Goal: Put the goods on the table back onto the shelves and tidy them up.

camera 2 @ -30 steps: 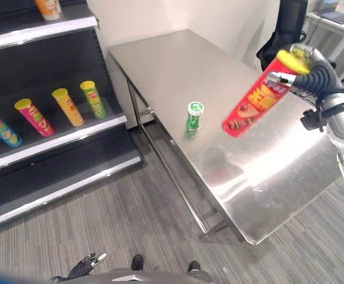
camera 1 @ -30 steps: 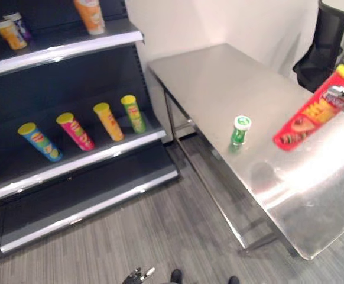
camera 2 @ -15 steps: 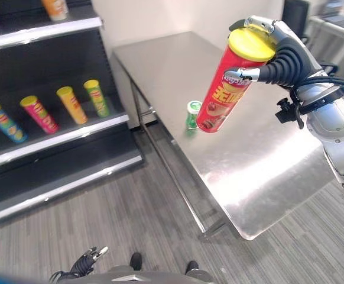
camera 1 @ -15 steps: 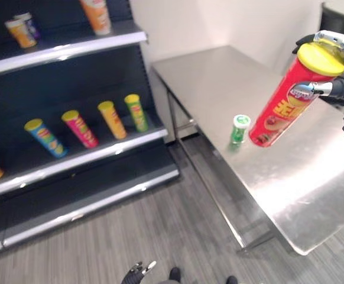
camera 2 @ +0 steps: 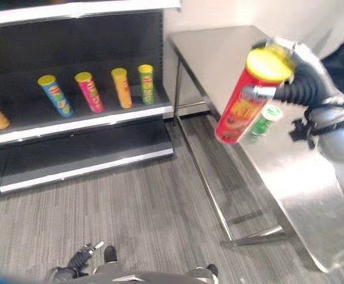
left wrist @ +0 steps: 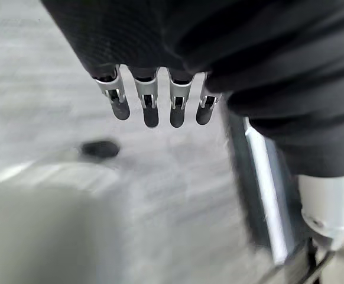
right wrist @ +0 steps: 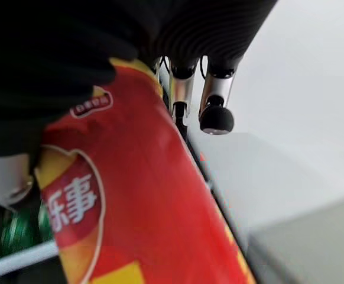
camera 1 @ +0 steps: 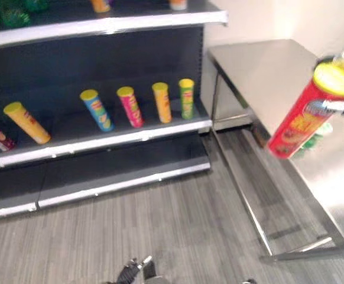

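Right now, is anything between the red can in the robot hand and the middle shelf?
Nothing visible. The right robot hand holds the red can in the air beside the table; open floor lies before the middle shelf.

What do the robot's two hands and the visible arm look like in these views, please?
The right hand has a dark ribbed cover over its thumb, silver fingers with dark tips, and a rounded silver-grey forearm behind it. The left hand matches: dark ribbed cover, silver dark-tipped fingers in a row.
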